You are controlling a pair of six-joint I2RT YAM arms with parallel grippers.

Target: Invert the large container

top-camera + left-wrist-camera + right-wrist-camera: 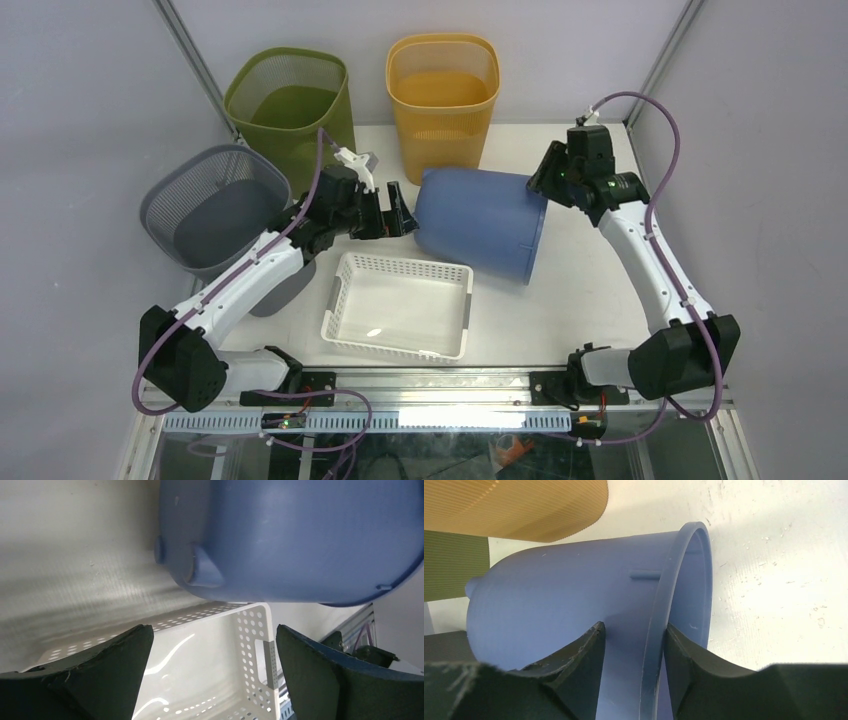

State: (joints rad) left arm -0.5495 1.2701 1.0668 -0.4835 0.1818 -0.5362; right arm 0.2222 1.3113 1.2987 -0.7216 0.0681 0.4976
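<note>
The large blue container lies on its side at mid-table, mouth toward the right and base toward the left. My right gripper is part open astride its rim; in the right wrist view the rim runs between the gripper's fingers, one on the outer wall and one inside the mouth. My left gripper is open and empty just left of the container's base. In the left wrist view the base is above the open gripper.
A white perforated basket sits right in front of the blue container and shows under the left jaws. A green mesh bin, an orange bin and a grey mesh bin stand at the back and left.
</note>
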